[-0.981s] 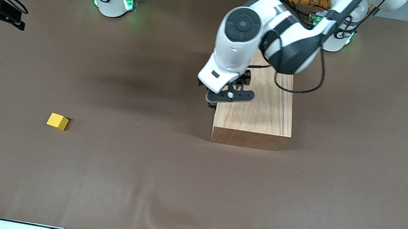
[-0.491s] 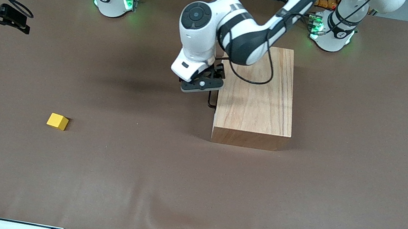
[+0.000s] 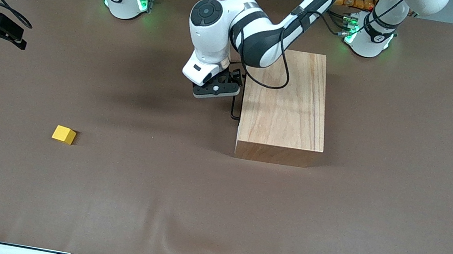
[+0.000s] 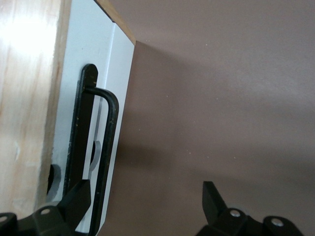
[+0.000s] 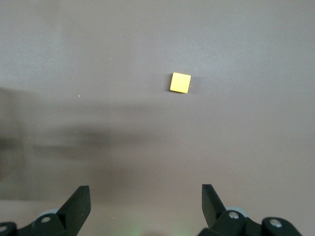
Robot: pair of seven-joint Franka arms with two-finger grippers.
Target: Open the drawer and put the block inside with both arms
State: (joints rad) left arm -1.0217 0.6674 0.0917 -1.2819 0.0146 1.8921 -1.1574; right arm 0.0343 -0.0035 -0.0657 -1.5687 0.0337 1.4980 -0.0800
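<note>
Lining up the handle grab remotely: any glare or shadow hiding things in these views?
Left wrist view: glare washes out the cabinet wood; the handle stays crisp. Right wrist view: soft shadow bands cross the table, clear of the block. Front view: evenly lit.

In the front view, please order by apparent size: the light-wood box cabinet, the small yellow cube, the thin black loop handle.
1. Light-wood box cabinet
2. Thin black loop handle, partly hidden by the left end effector
3. Small yellow cube, similar to the handle
</note>
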